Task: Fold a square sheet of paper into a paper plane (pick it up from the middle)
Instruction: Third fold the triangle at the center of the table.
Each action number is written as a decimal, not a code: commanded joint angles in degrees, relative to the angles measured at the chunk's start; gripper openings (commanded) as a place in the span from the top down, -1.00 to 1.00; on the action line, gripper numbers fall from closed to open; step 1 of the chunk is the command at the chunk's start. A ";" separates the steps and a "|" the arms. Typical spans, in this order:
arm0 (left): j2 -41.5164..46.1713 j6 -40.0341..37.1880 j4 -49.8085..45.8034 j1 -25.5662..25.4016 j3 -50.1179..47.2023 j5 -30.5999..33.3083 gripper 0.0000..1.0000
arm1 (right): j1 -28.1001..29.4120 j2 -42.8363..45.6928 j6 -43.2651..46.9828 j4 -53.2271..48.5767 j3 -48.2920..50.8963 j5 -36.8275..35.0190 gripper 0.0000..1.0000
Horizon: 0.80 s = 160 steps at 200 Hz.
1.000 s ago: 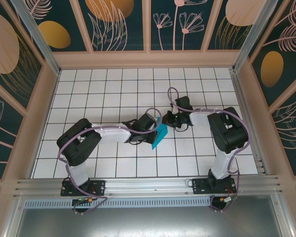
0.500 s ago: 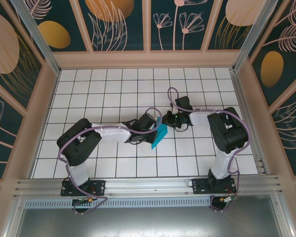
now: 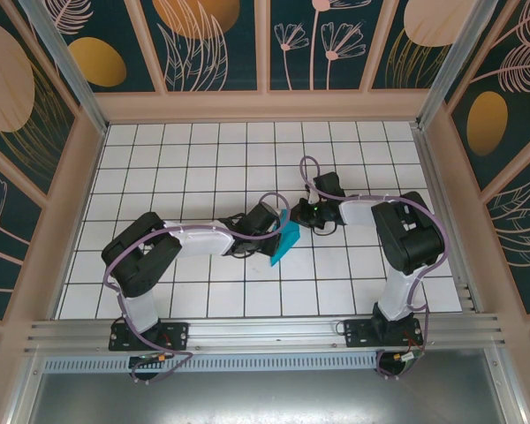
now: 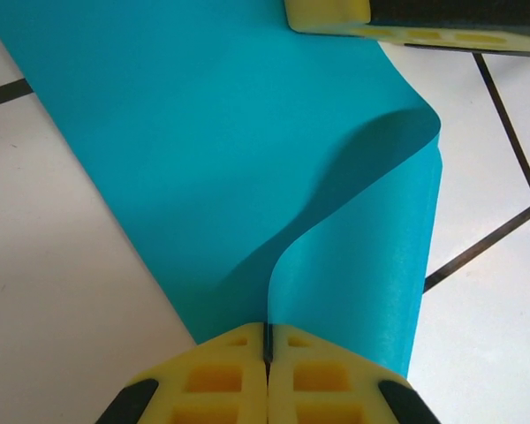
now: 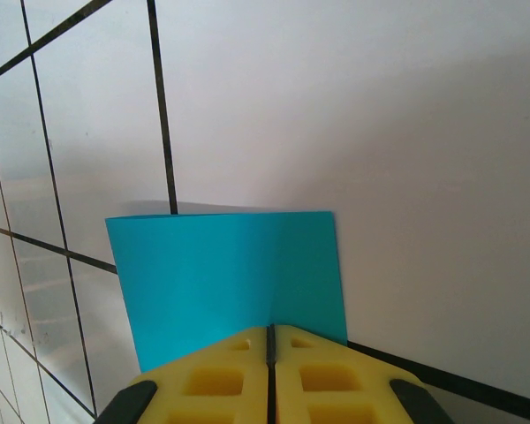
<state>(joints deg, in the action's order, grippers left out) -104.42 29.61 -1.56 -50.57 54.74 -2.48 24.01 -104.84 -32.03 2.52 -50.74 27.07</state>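
Unmoved: paper [image 3: 288, 239], left hand [image 4: 267, 349], right hand [image 5: 270, 334]

The table [image 3: 185, 168] was a flat top of white square tiles divided by thin dark grid lines. Near its middle lay the teal square sheet of paper [image 3: 287, 240], one part flat against the tiles and another part curving up off them.
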 commanded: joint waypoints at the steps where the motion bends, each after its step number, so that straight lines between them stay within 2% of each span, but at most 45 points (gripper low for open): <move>1: -0.24 -0.80 0.59 0.29 -0.20 -0.65 0.89 | 0.60 -2.49 -0.02 -3.92 0.73 -3.94 0.79; 62: 1.03 -0.10 1.56 0.20 -0.82 -4.00 0.87 | 0.60 -2.50 -0.05 -3.84 0.85 -4.01 0.79; 98: -0.22 -0.45 -0.36 0.26 -0.03 -0.48 0.88 | 0.72 -2.57 -0.05 -3.77 0.86 -3.95 0.79; 160: -0.75 -0.87 0.18 0.25 0.19 -0.28 0.88 | 0.70 -2.63 -0.14 -3.84 0.82 -3.95 0.79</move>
<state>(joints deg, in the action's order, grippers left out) -104.42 29.63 -0.64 -50.57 54.30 -3.53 24.01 -104.84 -32.03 2.52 -50.74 27.07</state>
